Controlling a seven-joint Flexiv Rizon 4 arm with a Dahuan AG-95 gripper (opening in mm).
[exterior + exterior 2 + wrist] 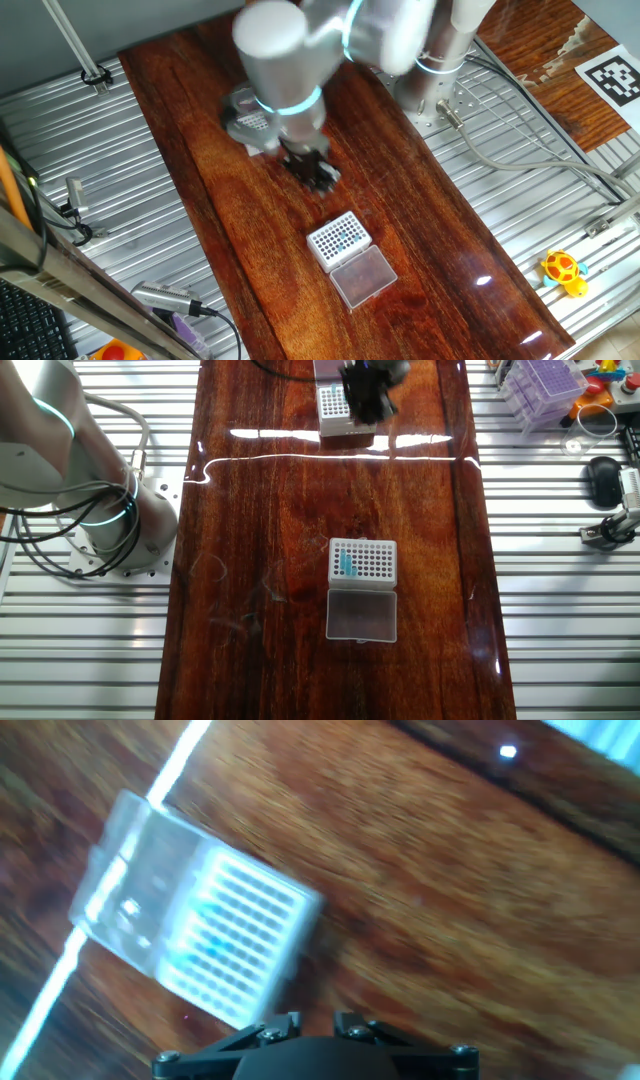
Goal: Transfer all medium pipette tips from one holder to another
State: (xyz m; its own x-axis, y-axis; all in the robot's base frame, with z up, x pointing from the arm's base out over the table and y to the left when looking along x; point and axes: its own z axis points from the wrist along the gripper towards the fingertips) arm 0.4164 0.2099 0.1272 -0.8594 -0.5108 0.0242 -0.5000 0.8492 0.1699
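A white holder (338, 238) with its clear lid (365, 276) folded open stands mid-table and holds a few teal-blue medium pipette tips (347, 565) in its left columns; it also shows in the other fixed view (362, 560). A second holder (335, 405) stands at the far end, partly hidden by the arm (252, 122). My gripper (312, 170) hangs beside this far holder (368, 395). The blurred hand view shows a holder (235, 935) with teal tips (205, 935) ahead and left of my gripper (317, 1020). The jaws stand close together, and no tip shows between them.
The dark wooden table (260, 510) lies between ribbed metal surfaces. The robot base (95, 510) with cables stands at one side. A purple tip rack (545, 385) and a black mouse (603, 478) sit off the table. A yellow toy (563, 270) lies on the metal.
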